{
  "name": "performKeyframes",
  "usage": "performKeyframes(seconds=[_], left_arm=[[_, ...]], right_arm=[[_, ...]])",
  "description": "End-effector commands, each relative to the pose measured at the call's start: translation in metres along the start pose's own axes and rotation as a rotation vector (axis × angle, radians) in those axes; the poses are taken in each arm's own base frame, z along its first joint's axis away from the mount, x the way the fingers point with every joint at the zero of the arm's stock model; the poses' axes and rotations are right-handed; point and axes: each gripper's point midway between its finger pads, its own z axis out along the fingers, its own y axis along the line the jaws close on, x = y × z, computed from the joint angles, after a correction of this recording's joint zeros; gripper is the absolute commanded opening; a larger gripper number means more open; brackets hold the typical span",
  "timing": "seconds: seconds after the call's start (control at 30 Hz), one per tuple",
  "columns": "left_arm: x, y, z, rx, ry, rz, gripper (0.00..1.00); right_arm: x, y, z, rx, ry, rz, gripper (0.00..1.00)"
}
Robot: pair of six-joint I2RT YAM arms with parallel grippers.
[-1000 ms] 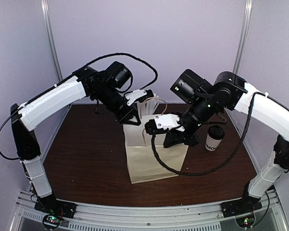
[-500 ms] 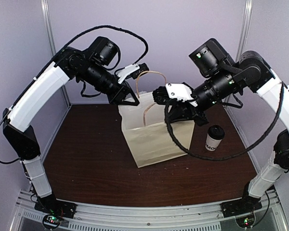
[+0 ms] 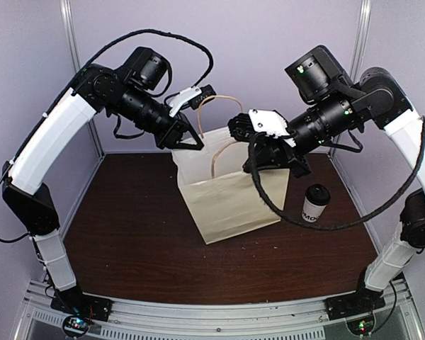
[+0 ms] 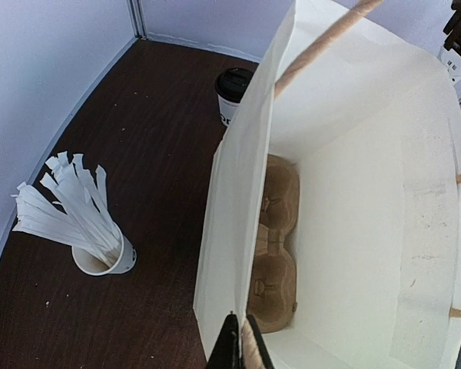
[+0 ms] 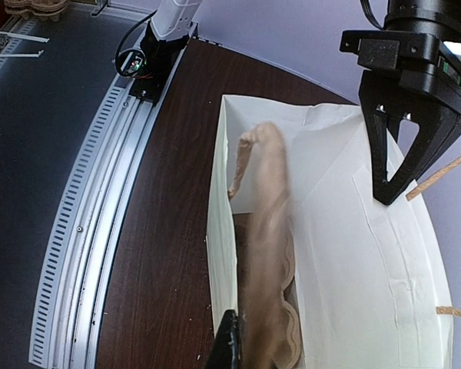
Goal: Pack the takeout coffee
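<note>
The takeout coffee cup [image 3: 315,204], white with dark letters and a black lid, stands on the table right of the white paper bag [image 3: 227,198]; it also shows in the left wrist view [image 4: 232,91]. My left gripper [image 3: 197,144] is shut on the bag's far-left rim [image 4: 242,347]. My right gripper [image 3: 269,164] is shut on the opposite rim by a tan handle [image 5: 234,347]. Together they hold the bag upright and open. A brown pulp tray [image 4: 275,257] lies in the bag's bottom.
A white cup with tall wrapped sticks [image 4: 83,219] stands on the table behind the bag near the back wall. The booth walls close in on three sides. The aluminium rail [image 3: 212,315] runs along the near edge.
Both arms have risen, lifting the bag's rim. The bag has been raised, still upright with its mouth open. The coffee cup has not moved.
</note>
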Motion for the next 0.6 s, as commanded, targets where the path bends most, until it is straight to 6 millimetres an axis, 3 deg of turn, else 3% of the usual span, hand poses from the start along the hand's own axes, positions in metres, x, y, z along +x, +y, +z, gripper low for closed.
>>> performKeyframes(seconds=[0.0,0.43,0.47,0.5,0.53,0.57], left_arm=[[-0.008,-0.002,-0.005,0.014,-0.033,0.015,0.0],[0.001,0.009,0.014,0.011,0.013,-0.012,0.03],[0.002,0.013,0.014,-0.006,0.017,-0.015,0.28],[0.003,0.02,0.015,-0.041,0.024,-0.021,0.54],[0.002,0.031,0.014,-0.105,0.025,-0.029,0.89],[-0.001,0.04,0.009,-0.163,0.015,-0.032,0.96]], right_arm=[[-0.001,0.0,0.002,-0.016,-0.005,0.008,0.0],[0.013,-0.003,0.018,-0.018,0.034,0.033,0.0],[0.015,-0.006,0.018,-0.008,0.04,0.035,0.05],[0.017,-0.01,0.018,0.011,0.046,0.043,0.24],[0.018,-0.014,0.017,0.032,0.048,0.051,0.45],[0.02,-0.018,0.014,0.049,0.048,0.056,0.7]])
